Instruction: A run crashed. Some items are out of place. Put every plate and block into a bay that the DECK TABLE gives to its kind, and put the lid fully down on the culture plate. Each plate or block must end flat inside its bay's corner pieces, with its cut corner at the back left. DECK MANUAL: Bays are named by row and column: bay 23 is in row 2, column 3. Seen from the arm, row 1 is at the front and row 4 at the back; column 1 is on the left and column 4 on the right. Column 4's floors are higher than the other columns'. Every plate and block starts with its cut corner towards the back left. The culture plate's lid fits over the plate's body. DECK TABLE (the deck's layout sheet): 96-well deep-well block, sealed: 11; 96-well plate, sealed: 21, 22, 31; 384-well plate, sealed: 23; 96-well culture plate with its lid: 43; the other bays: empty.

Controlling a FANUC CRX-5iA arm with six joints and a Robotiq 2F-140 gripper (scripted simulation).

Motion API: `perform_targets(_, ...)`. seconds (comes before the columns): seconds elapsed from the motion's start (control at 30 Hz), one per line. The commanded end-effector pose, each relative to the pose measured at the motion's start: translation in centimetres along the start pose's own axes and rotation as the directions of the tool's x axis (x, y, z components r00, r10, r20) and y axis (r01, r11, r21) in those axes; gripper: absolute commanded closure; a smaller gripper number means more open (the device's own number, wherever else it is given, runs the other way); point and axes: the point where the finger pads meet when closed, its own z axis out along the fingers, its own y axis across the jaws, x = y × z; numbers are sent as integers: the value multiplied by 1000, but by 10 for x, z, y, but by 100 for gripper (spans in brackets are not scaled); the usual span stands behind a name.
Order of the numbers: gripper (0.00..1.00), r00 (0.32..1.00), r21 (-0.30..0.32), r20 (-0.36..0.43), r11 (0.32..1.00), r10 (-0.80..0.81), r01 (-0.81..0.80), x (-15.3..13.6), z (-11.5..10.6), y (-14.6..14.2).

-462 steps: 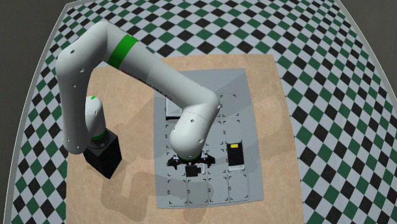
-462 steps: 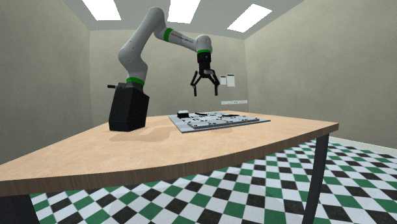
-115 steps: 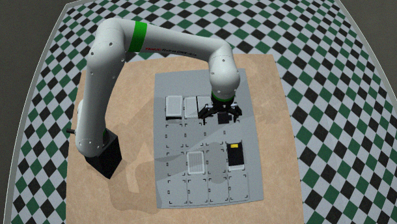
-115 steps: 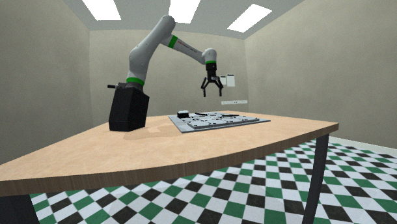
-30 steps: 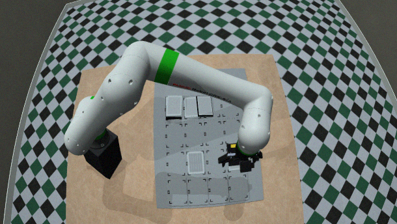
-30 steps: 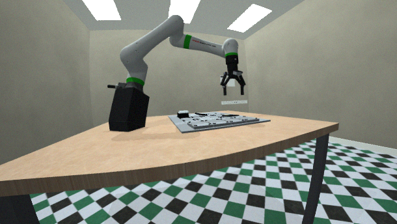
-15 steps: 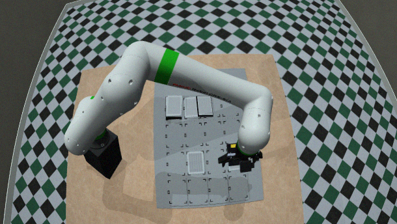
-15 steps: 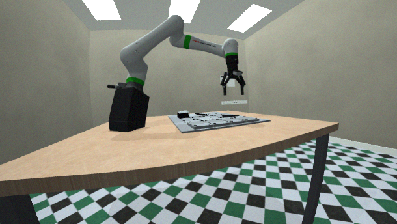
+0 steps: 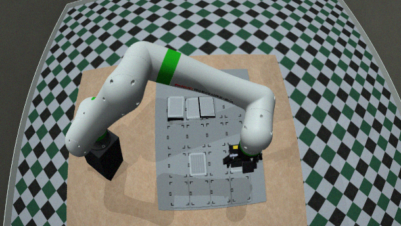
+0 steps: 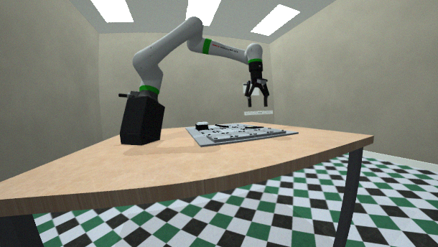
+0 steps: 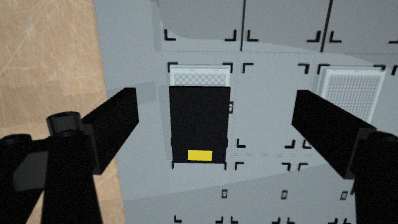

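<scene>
On the arm's white forearm (image 9: 210, 73) (image 10: 235, 54), toward twelve o'clock in the top and exterior views, a red word (image 9: 183, 87) (image 10: 215, 45) reads "FANUC", followed by dark lettering (image 9: 213, 93) (image 10: 230, 49), blurred but seemingly ending "CRX-5iA". The small black deck marks (image 9: 207, 135) (image 11: 284, 194), around six o'clock in the wrist view, are too tiny to read.
</scene>
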Motion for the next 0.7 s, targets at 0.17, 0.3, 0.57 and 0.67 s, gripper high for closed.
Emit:
perform_targets(0.17,30,1000,1,-1,1000,0,0,-24,23,-4)
perform_targets(0.3,30,1000,1,-1,1000,0,0,-36,34,-6)
perform_targets(0.57,30,1000,1,-1,1000,0,0,-53,50,-9)
perform_targets(0.67,30,1000,1,-1,1000,0,0,-62,58,-11)
